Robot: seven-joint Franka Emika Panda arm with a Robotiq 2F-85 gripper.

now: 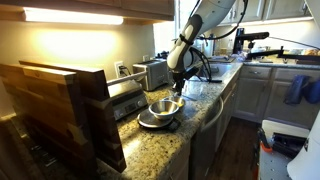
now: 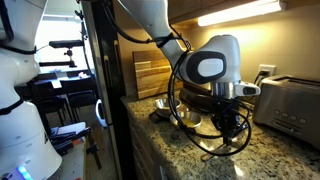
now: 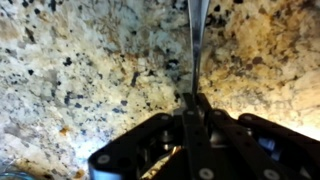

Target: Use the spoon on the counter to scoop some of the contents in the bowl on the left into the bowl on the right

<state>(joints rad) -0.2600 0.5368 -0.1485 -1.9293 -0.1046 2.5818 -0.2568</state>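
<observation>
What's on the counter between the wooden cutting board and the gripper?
A metal bowl sits on the counter between the wooden cutting board and the gripper, in an exterior view. The darker shape under it looks like a round plate.

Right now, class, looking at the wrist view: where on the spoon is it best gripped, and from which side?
The spoon by its slim straight handle, coming down from above the counter, I'd judge. The shut pincer holds it that way: the handle runs straight out between the fingertips.
</observation>
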